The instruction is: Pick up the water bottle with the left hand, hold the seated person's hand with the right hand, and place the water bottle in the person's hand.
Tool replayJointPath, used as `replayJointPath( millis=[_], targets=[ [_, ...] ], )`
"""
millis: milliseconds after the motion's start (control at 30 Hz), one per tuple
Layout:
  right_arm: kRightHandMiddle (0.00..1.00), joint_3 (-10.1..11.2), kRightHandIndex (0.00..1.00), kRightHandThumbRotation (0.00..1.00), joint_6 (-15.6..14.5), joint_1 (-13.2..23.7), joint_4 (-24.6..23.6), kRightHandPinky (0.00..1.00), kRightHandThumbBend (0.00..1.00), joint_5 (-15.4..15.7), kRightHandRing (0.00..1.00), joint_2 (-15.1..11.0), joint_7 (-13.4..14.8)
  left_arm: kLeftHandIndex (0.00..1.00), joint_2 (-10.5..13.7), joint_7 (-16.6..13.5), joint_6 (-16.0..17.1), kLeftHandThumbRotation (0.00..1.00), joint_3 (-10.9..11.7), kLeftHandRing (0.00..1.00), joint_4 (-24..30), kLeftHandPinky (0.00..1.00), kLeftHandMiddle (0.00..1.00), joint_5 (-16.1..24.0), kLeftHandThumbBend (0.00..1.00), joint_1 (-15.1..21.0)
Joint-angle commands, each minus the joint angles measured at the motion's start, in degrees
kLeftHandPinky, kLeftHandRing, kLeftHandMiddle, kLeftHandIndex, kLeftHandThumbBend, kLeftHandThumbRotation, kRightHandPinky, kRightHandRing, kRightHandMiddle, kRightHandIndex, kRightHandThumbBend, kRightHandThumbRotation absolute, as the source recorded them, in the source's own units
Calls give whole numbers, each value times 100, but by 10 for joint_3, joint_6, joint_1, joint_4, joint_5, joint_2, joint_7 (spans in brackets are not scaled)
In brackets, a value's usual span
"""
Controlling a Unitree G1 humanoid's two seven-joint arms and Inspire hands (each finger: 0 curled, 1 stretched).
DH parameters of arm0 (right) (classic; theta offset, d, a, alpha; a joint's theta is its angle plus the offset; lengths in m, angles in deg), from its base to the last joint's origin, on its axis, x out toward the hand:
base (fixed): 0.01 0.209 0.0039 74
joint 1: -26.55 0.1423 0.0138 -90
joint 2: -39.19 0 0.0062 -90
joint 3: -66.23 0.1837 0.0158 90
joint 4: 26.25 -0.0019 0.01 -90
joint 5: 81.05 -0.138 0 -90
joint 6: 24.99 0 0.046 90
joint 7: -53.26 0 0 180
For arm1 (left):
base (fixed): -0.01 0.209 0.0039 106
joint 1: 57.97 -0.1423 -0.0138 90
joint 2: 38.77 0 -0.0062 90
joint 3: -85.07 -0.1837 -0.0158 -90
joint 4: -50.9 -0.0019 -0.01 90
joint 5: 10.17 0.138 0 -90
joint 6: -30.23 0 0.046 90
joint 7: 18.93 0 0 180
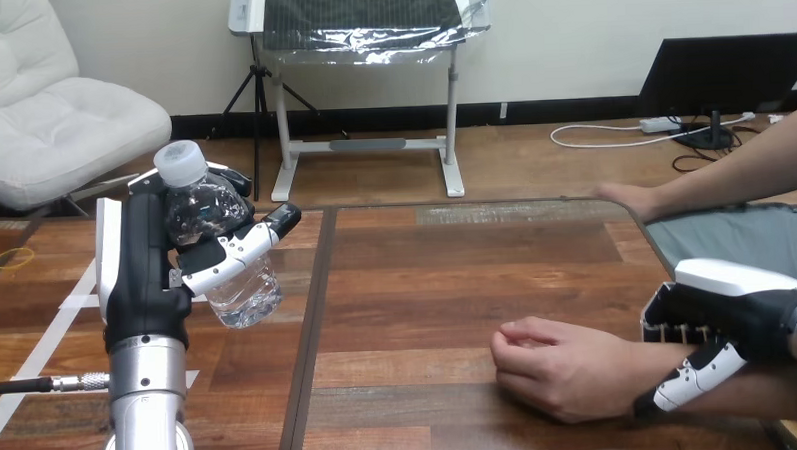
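Wooden table [457,283] bears the person's hand [560,369], loosely fisted, its wrist [632,370] clasped by the right hand [737,303]. Left hand [141,274], raised at left, wraps the clear water bottle [245,295] mid-body. It is probably light, thin-walled and slick, so squeeze gently.

Even, soft indoor light falls bright across the wooden table [427,284], where we find a pale sheen running along the far edge at upper centre. Small glints mark the clear water bottle [239,291] at left of the frame. A faint, soft-edged shadow lies under the person's hand [565,369] at lower right, along its lower edge.
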Motion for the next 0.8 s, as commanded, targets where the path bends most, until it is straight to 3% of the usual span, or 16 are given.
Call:
replayJointPath(
  millis=[0,600,700,767],
  targets=[
    [38,12,39,32,10,-11,-2,27,74,-17,32,4,13,41,0,-1,12,0,2,32,10,25,37,-4,64,31],
    [37,44,38,32,14,-12,-30,26,75,-37,31,-4,15,41,-5,3,10,0,1,32,7,25,37,-13,64,37],
    [37,52,38,32,-3,-14,-44,25,75,-43,30,-4,10,41,-4,2,10,0,0,32,6,25,37,-10,64,38],
    [37,57,38,31,2,-14,-47,26,76,-48,30,-5,12,41,-5,2,12,0,0,32,4,26,37,-12,64,40]
  ],
)
